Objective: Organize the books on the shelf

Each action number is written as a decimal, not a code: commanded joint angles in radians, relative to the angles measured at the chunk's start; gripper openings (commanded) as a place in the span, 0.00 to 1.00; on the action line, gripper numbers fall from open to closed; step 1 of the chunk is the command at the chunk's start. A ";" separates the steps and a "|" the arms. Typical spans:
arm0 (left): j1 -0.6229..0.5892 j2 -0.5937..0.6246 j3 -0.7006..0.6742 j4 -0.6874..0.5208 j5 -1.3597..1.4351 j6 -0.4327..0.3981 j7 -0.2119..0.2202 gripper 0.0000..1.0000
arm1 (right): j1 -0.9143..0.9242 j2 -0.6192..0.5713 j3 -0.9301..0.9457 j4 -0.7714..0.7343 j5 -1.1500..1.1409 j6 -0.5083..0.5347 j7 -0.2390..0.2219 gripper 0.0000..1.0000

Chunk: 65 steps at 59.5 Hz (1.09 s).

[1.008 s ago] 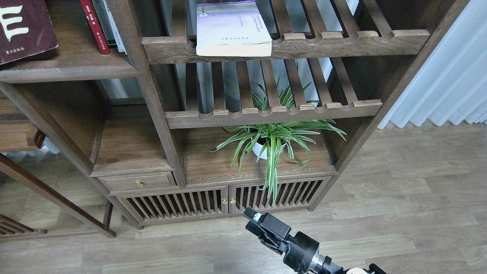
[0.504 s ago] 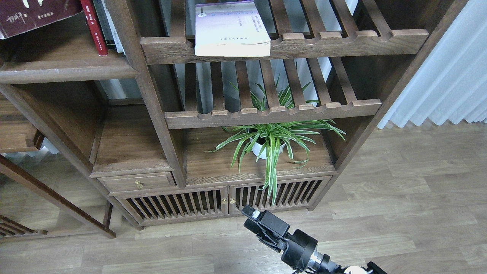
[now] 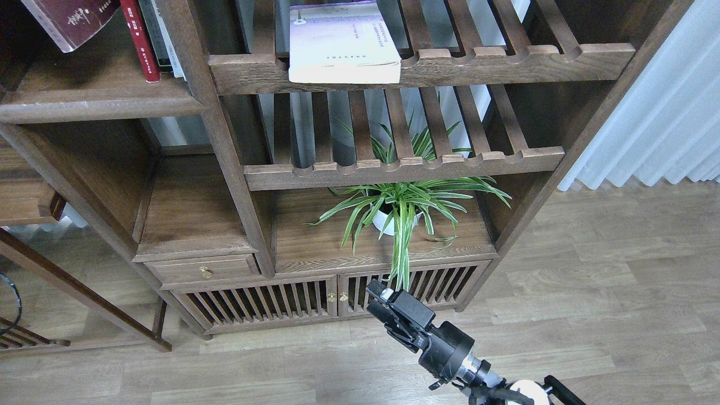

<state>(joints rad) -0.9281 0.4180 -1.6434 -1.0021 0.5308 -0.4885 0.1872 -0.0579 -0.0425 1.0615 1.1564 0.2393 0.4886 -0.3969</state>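
Note:
The maroon book (image 3: 70, 19) is at the top left, tilted and lifted off the solid dark-brown shelf (image 3: 95, 98); only its lower corner shows, and what holds it is out of view. The red book (image 3: 138, 42) stands upright on that shelf beside other upright books. The lavender-white book (image 3: 343, 42) lies flat on the upper slatted rack, overhanging its front rail. My right gripper (image 3: 378, 301) is low in the view, in front of the cabinet doors and far from all the books; its fingers are dark and cannot be told apart. My left gripper is out of view.
A spider plant in a white pot (image 3: 394, 216) stands on the lower board under a second slatted rack (image 3: 405, 166). Slatted cabinet doors (image 3: 332, 295) and a small drawer (image 3: 205, 269) sit below. A white curtain (image 3: 664, 124) hangs at right. A black cable (image 3: 14, 298) shows at the left edge.
The maroon book, already off the shelf, has turned and shifted right, sliding mostly out of the top of the view. My right gripper has moved slightly up and to the right.

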 commanded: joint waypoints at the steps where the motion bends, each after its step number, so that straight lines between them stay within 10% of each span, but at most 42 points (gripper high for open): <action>1: -0.003 0.021 -0.004 -0.019 0.063 0.000 0.000 0.01 | 0.049 0.004 -0.002 0.002 0.034 0.000 0.001 0.96; 65: -0.146 0.057 0.188 0.180 0.230 0.000 -0.121 0.01 | 0.136 -0.002 0.094 0.016 0.143 0.000 0.072 0.96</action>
<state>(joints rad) -1.0391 0.4730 -1.4891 -0.8750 0.7608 -0.4886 0.0978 0.0776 -0.0437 1.1530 1.1718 0.3762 0.4887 -0.3251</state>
